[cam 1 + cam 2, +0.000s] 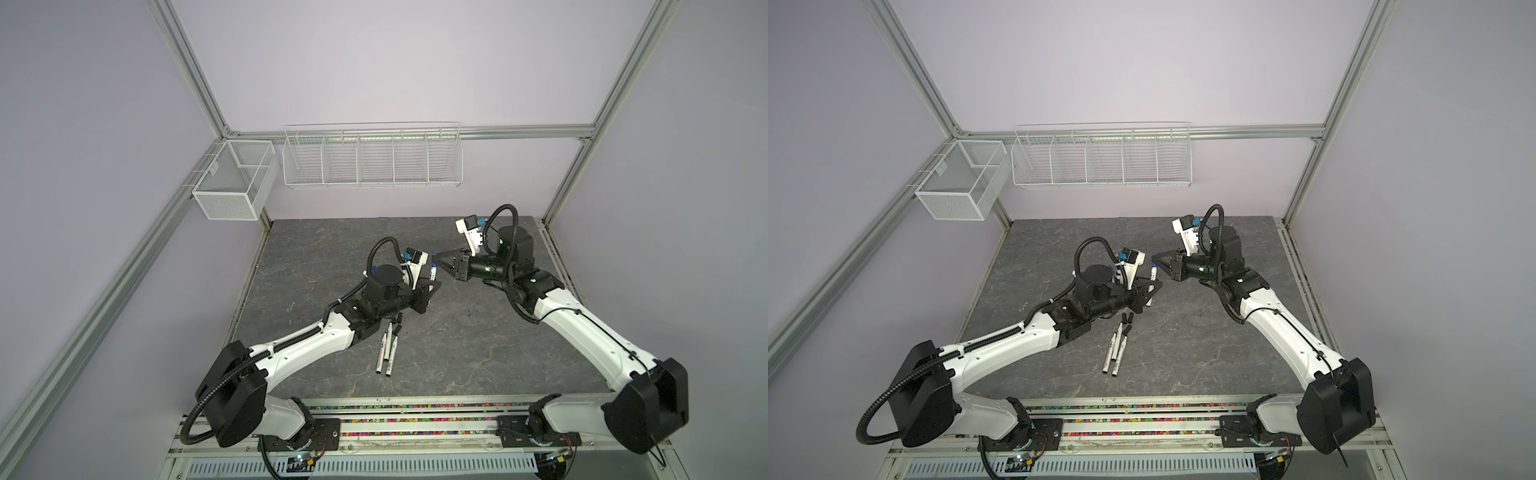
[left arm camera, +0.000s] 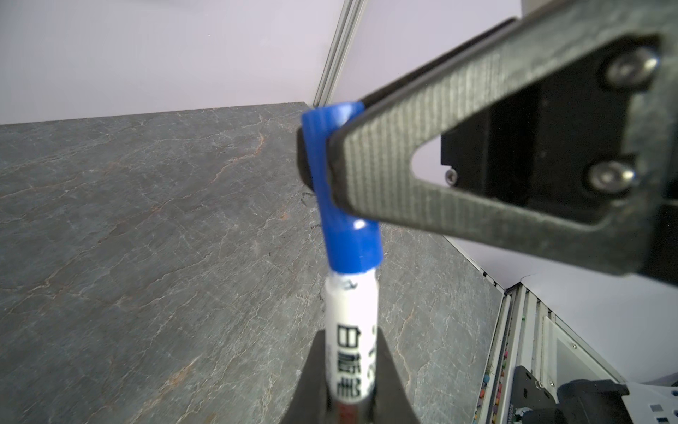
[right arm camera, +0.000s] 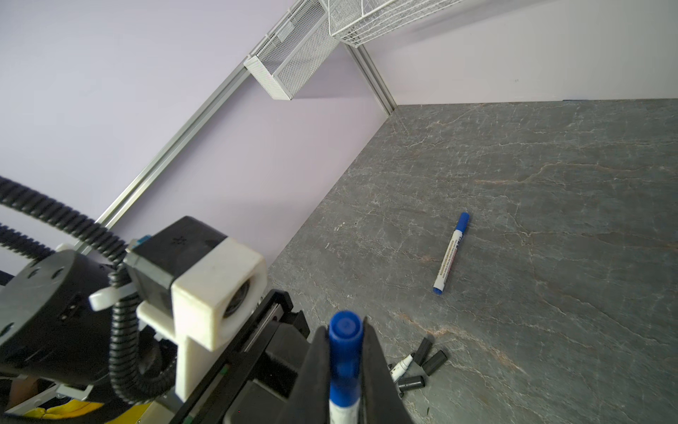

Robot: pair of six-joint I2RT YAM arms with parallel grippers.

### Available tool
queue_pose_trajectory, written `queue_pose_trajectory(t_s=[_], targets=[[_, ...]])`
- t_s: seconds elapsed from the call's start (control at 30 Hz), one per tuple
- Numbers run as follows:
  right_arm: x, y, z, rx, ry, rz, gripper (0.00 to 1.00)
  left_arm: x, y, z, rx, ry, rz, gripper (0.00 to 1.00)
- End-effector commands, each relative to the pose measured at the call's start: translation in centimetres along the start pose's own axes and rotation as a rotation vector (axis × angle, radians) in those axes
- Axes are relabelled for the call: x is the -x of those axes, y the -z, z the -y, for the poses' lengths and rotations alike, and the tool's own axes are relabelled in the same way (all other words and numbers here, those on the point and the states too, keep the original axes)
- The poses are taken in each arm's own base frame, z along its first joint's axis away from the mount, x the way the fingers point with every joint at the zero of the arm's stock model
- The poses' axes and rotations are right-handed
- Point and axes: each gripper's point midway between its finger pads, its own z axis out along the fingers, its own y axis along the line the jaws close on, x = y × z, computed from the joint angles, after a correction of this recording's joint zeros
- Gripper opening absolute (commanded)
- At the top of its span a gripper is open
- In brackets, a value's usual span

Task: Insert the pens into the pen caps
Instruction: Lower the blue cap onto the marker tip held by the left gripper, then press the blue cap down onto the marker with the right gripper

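Mid-frame in both top views, left jaws grasp a pen [image 1: 433, 273]; right jaws grasp the blue cap [image 2: 348, 238] on its tip.

Held pen [image 2: 350, 330] barrel: black Chinese chars "白板笔", partly blurred; lying pen [image 3: 449, 255] print too small to read.

One white pen [image 2: 352, 330] with black print stands tilted off the bench, its blue cap [image 2: 341, 205] on its tip, the left gripper [image 2: 350, 370] clamping the barrel and the right gripper [image 3: 345, 352] clamping the cap. A second blue-capped pen [image 3: 449, 253] lies flat. Three black-ended pens [image 1: 386, 351] lie side by side, with three loose black caps [image 3: 434, 361] just beside their tips
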Motion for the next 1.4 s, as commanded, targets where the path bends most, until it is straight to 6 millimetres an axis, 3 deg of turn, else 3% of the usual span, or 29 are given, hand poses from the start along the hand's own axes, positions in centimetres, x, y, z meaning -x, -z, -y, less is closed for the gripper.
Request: queue_pose_trajectory(t_s=[0.0, 0.2, 0.33, 0.53, 0.73, 0.9, 1.17, 1.37], targets=[[-1.3, 0.7, -1.4, 0.063, -0.014, -0.043, 0.13, 5.6, 0.6, -0.1, 0.014, -0.03, 0.175, 0.0], [-1.2, 1.1, -2.9, 0.12, 0.017, -0.052, 0.16, 7.6, 1.0, -0.8, 0.064, -0.086, 0.271, 0.0], [-0.9, 1.3, -3.5, 0.129, 0.033, -0.046, 0.2, 7.6, 0.9, -1.2, 0.084, -0.145, 0.298, 0.0], [0.8, 2.5, -3.2, 0.034, 0.076, 0.018, 0.51, 6.8, 1.1, -1.5, 0.088, -0.173, 0.32, 0.0], [3.4, 5.0, -2.4, -0.121, 0.161, 0.138, 0.6, 4.6, 0.9, 0.1, 0.058, -0.274, 0.272, 0.0], [4.8, 4.9, -2.9, -0.132, 0.194, 0.144, 0.61, 2.8, 0.6, 1.4, 0.012, -0.289, 0.232, 0.0], [4.9, 1.9, -2.8, -0.107, 0.208, 0.079, 0.55, 1.9, 0.5, 2.9, -0.022, -0.299, 0.222, 0.0], [3.1, 0.0, -3.0, -0.079, 0.197, -0.012, 0.32, 2.4, 0.7, 3.0, -0.016, -0.308, 0.236, 0.0]])
